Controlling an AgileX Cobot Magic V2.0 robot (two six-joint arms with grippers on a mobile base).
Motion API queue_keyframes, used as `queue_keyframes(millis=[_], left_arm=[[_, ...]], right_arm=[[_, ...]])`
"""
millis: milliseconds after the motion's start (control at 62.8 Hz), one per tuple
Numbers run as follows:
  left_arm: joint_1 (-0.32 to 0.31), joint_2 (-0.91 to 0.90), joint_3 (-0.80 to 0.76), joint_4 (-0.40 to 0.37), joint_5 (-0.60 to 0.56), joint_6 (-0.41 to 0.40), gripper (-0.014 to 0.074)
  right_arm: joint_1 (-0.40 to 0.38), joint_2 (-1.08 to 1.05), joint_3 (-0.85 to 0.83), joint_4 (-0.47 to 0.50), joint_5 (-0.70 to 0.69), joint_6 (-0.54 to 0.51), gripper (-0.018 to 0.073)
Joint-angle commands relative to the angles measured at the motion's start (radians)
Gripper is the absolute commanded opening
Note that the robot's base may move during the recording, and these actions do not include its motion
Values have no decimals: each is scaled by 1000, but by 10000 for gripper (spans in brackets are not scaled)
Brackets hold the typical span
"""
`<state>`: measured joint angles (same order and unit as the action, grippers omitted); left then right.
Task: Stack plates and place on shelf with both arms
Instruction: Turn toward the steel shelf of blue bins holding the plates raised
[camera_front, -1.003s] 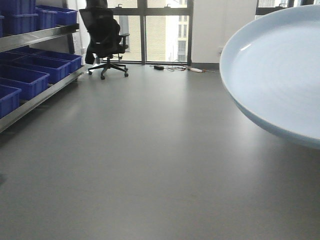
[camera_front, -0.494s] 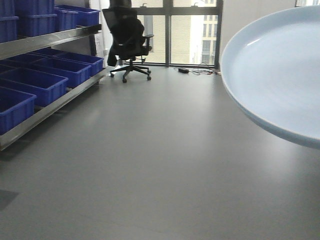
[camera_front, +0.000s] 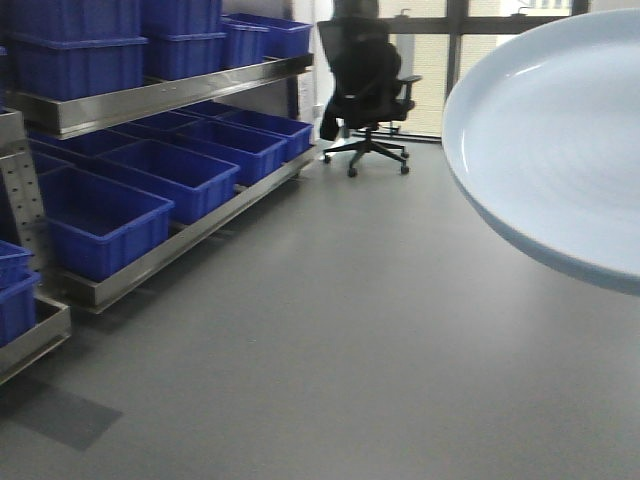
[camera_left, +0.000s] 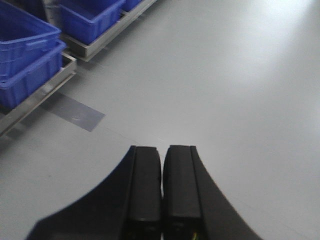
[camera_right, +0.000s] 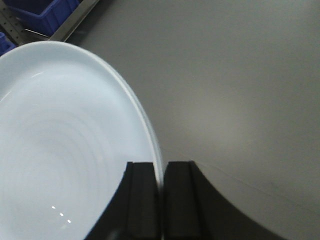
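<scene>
Blue bins (camera_front: 100, 215) on the shelf (camera_front: 170, 95) now fill the front view's left, closer than a second ago, and the chair (camera_front: 368, 85) sits further right. The plate (camera_front: 560, 140) stays high at right. The right gripper (camera_right: 161, 175) pinches its rim. The left gripper (camera_left: 161, 185) is pressed together, empty.

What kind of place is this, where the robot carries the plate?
Probably a storeroom or lab in an office building: metal shelving holds rows of blue plastic bins, the grey floor is bare, and a black office chair stands by large windows.
</scene>
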<state>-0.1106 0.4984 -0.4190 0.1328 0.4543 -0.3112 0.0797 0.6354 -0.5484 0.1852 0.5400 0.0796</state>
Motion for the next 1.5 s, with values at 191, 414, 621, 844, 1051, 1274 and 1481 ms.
queue_keyframes(millis=[191,414,621,844,1051,1274,1481], left_arm=[[4,2,-29,4,-77,-5,92],[4,2,-29,4,-77,-5,91],[4,2,-29,4,-77,-5,92],[4,2,-29,4,-77,-5,92],[4,2,-29,4,-77,-5,92],[4,2,-29,4,-77,-5,92],[4,2,-29,4,-77,-5,91]], right_arm=[[-7,-2,-33,9,-86,-4,48],[-7,-2,-33,9,-87,-4,48],[-7,-2,-33,9,-87,-4,48],[-7,-2,-33,9,-87,-4,48],[-7,-2,-33,9,-86,-4,48],[-7,-2,-33,9,-86,-4,48],[-7,-2,-33,9,-86,-4,48]])
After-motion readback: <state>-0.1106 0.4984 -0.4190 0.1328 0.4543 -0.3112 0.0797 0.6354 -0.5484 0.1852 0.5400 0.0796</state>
